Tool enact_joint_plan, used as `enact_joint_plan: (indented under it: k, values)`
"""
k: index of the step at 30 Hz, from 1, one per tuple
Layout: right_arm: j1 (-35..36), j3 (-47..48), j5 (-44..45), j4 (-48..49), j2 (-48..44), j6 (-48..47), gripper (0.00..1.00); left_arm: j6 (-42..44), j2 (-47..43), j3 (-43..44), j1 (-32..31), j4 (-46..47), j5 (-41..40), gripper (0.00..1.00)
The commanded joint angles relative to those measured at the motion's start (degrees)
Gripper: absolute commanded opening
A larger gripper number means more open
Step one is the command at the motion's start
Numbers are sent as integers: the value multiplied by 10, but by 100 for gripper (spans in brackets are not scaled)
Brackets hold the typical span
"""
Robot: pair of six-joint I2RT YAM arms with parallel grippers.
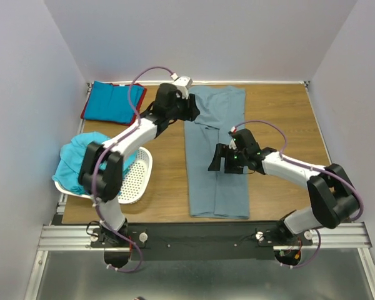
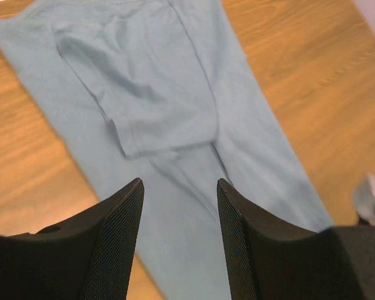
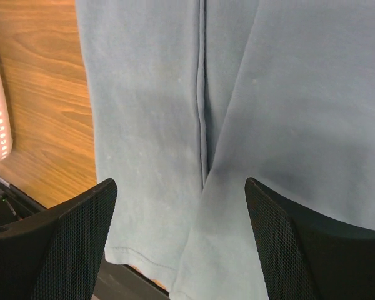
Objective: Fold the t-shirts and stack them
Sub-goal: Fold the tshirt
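You've got the grey shirt (image 1: 215,156) lying lengthwise down the table (image 1: 281,119), both sides folded in to make 1 long strip. L gripper (image 1: 190,112) hovers over its far end, fingers spread, nothing btwn them. R gripper (image 1: 222,161) hangs over the strip's middle, also spread wide & empty. At the far-left corner the blue shirt (image 1: 109,103) sits folded on the red shirt (image 1: 84,115). The turquoise shirt (image 1: 75,156) is heaped in the basket (image 1: 137,178), left side.

Open table (image 1: 287,125) right of the grey-blue shirt (image 1: 219,187); basket (image 1: 137,181) crowds the left.

Wooden table (image 1: 287,119) — pale lilac walls (image 1: 25,94)
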Motion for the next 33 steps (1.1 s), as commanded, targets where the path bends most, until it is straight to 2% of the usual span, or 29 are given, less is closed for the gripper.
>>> enact_joint_plan:
  k: [1,3,7,10,13,17,20,33]
  values:
    - [6,-6,58,-64,-47,1,89,-48,-139,-162,-26,74,-56,58]
    - [9,-18,91,-93,-67,3,89,-59,-180,-247,-53,77,-82,59]
    - [9,-30,129,-161,-122,6,89,-94,-274,-363,-97,77,-119,58]
    - [10,-39,142,-218,-159,14,89,-132,-345,-438,-134,65,-130,58]
    - [10,-72,140,-262,-201,37,84,-172,-429,-487,-178,37,-131,55]
    - [24,-87,118,-286,-228,70,78,-211,-475,-522,-216,5,-131,54]
    - [38,-87,136,-324,-247,87,77,-239,-487,-540,-242,-16,-123,53]
    - [57,-133,119,-430,-319,150,69,-302,-467,-567,-335,-48,-120,52]
